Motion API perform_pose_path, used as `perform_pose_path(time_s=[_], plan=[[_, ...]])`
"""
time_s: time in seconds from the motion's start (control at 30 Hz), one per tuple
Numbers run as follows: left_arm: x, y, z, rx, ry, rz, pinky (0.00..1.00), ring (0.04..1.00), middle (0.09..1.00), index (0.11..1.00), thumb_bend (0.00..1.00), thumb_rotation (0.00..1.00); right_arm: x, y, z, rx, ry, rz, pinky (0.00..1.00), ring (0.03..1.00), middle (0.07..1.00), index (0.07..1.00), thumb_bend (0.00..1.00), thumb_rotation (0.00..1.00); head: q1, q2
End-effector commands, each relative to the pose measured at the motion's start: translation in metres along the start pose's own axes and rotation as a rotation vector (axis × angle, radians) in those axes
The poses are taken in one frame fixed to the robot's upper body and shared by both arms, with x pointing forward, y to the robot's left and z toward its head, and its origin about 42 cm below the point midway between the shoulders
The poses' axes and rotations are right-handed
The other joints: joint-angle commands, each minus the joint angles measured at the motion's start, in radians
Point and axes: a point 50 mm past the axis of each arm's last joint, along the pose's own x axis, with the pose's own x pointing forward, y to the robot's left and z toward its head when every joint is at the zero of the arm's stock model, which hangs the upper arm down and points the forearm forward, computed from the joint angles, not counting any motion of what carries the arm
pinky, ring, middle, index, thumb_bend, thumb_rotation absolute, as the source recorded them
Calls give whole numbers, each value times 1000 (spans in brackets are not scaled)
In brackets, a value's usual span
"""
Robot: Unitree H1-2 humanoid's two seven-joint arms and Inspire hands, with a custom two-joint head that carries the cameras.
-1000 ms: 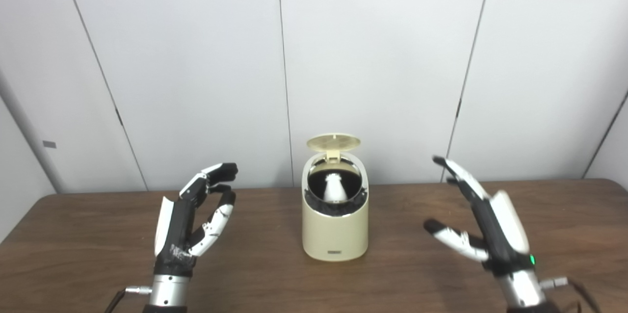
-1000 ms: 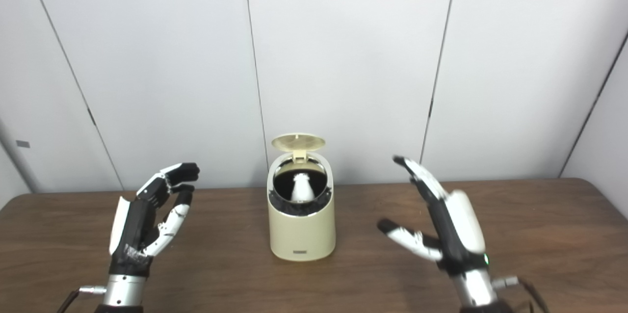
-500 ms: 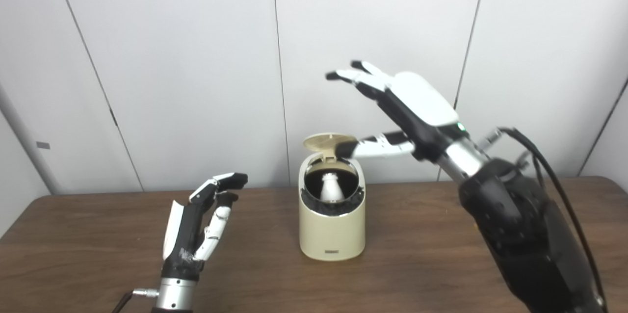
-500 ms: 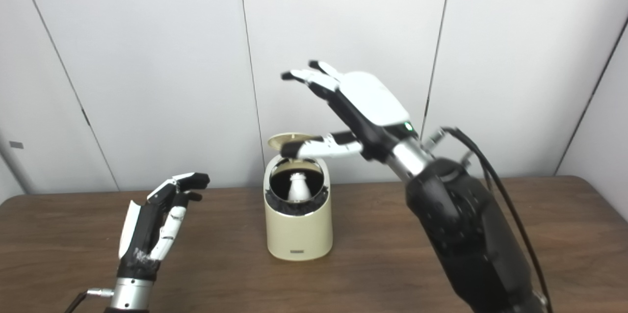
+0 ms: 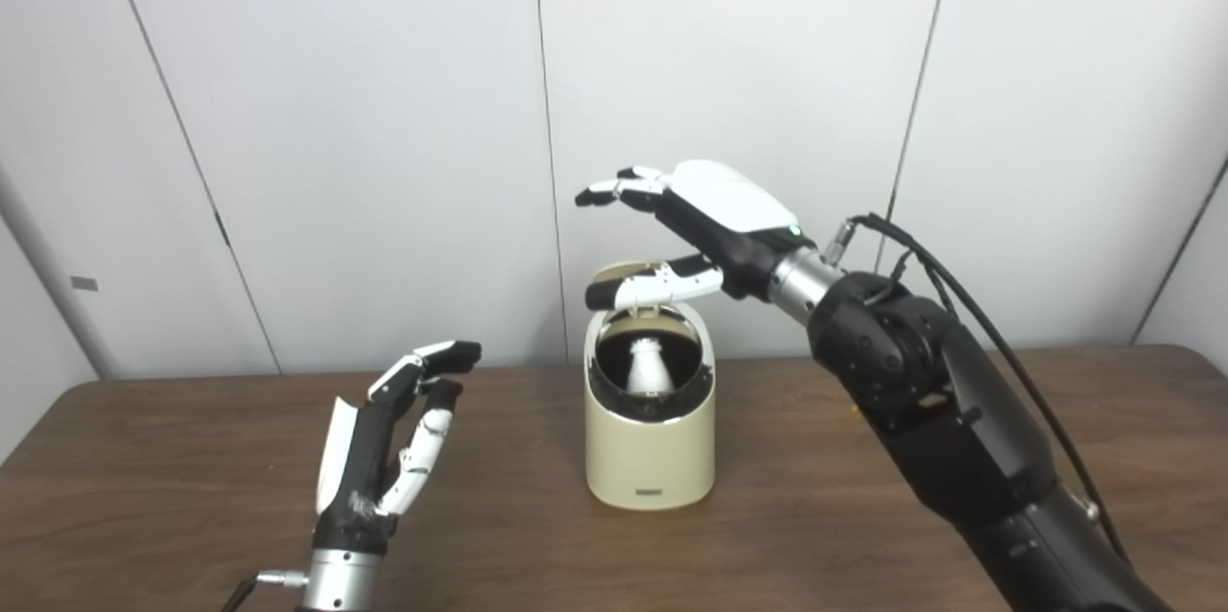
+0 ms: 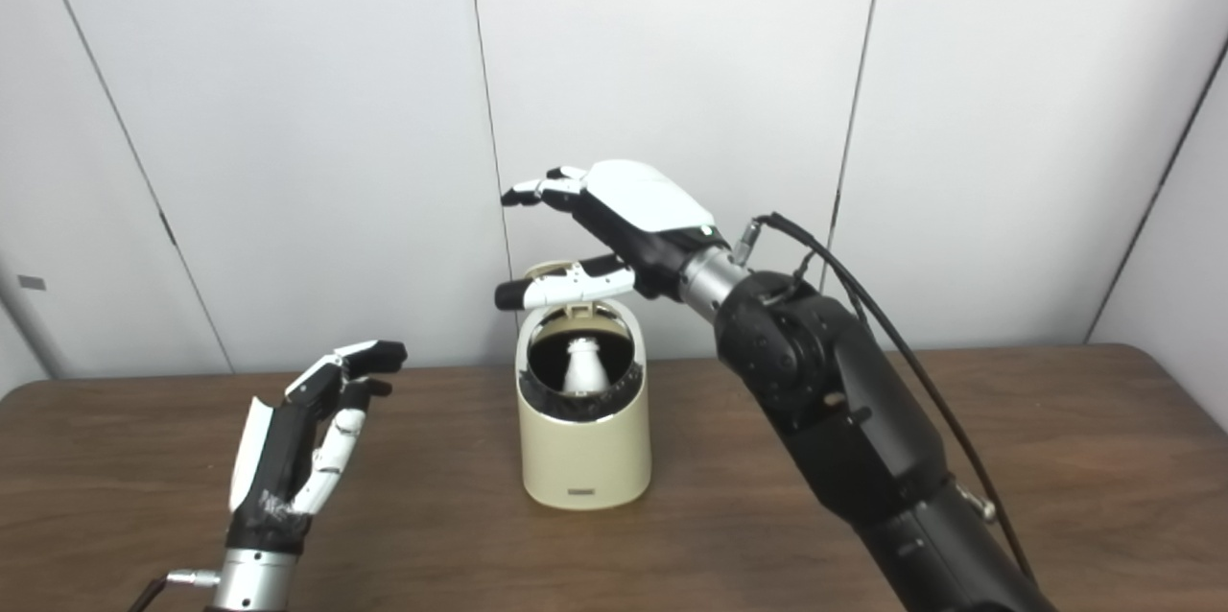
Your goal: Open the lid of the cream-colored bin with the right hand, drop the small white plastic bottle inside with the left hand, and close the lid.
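Bottle (image 5: pixel 649 365) inside lidded-open bin (image 5: pixel 651 454), right hand (image 5: pixel 705 223) spread empty just above, left hand (image 5: pixel 389 444) empty beside.

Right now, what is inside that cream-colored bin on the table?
Inside the cream-colored bin a small white bottle stands against a dark lining. The bin's wall hides its base and the bottom. The lid is up, the right hand above it.

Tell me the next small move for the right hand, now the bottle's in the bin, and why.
Probably lower the right hand so its fingers press the raised lid forward and down. The white bottle already stands inside the cream bin, the lid is up at the back, and the hand hovers open just above it. The left hand waits empty, apart from the bin.
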Motion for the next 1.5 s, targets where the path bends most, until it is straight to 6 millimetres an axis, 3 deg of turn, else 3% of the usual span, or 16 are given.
perform_pose_path(time_s=[0.0, 0.63, 0.77, 0.97, 1.47], plan=[[14, 4, 13, -10, -76, 35, 642, 719, 721, 706, 346, 810, 14, -19, 15, -35, -72, -56, 900, 930, 842, 825, 834, 944, -1, -1], [15, 8, 13, -5, -79, 41, 634, 712, 714, 696, 364, 833, 3, -2, 9, -33, -28, 25, 860, 922, 829, 802, 882, 963, -11, 10], [15, 8, 13, -8, -79, 39, 634, 714, 716, 697, 364, 830, -5, -2, 10, -33, -16, 38, 946, 916, 807, 770, 884, 975, -13, 11], [16, 10, 13, 2, -79, 41, 629, 708, 712, 696, 367, 833, -19, -1, 14, -24, 1, 53, 981, 926, 821, 775, 889, 971, -17, 12], [14, 14, 13, 4, -81, 32, 633, 712, 714, 700, 366, 848, -42, 9, 12, 17, 36, 45, 913, 895, 796, 782, 847, 950, -32, 20]])
